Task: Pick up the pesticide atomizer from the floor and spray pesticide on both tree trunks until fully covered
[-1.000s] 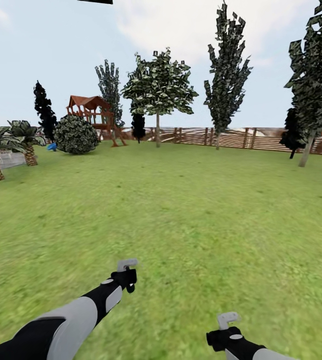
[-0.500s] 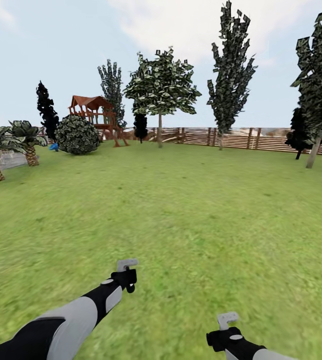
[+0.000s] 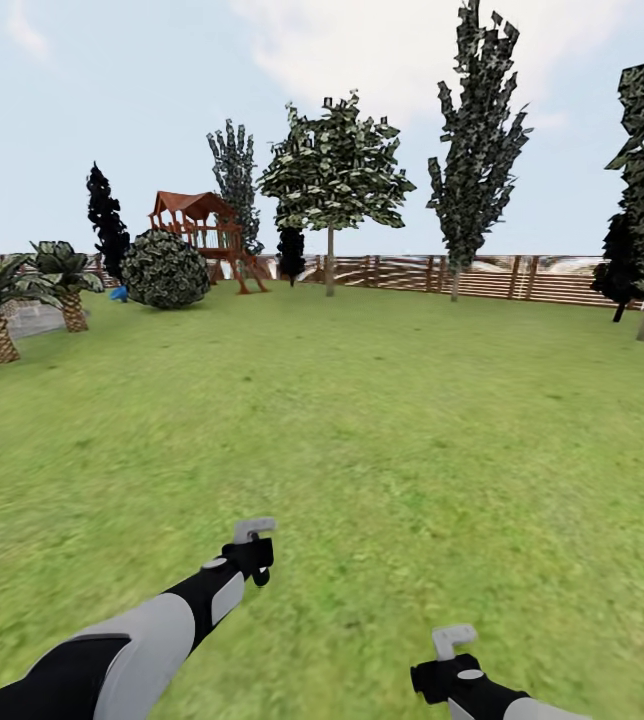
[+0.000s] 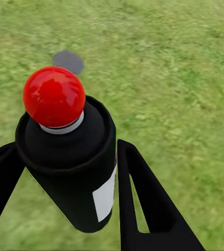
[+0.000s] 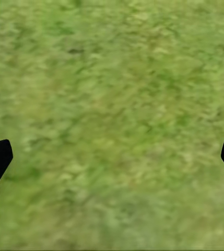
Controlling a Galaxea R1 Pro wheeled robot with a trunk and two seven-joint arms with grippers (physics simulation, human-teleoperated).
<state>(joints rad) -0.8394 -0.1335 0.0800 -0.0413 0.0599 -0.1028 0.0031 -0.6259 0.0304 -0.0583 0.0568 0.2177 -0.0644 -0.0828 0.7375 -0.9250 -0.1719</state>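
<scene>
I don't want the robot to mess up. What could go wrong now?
1. The pesticide atomizer sits between the left tool's fingers, but it looks tilted, so it might slip while the robot drives.
2. The trees stand far off across the lawn, by the fence. Spraying from here would probably miss the trunks.
3. The right tool is open over bare grass, so it can't help steady the bottle.
</scene>
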